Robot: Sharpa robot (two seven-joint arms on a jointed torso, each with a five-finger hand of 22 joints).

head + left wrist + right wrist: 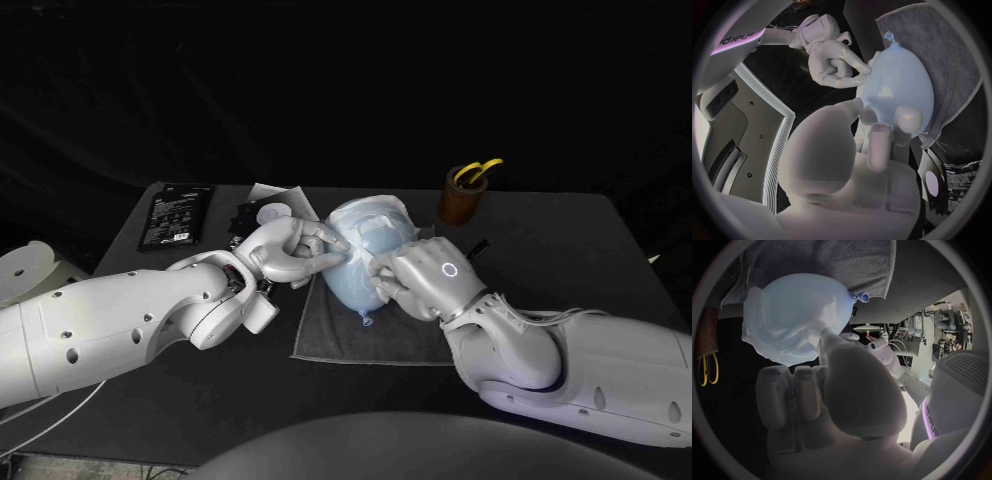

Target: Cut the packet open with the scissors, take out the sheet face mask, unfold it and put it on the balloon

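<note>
With fingers curled, the left hand and right hand are pinching the sheet mask on the balloon.

The balloon is gleaming smooth and rubbery, and the sheet mask is clinging to it as thin, wrinkled white fabric. The towel underneath is looking like soft, matt grey cloth. The left hand and right hand are showing in smooth, matt light grey, while the packet is glinting glossy black.
</note>
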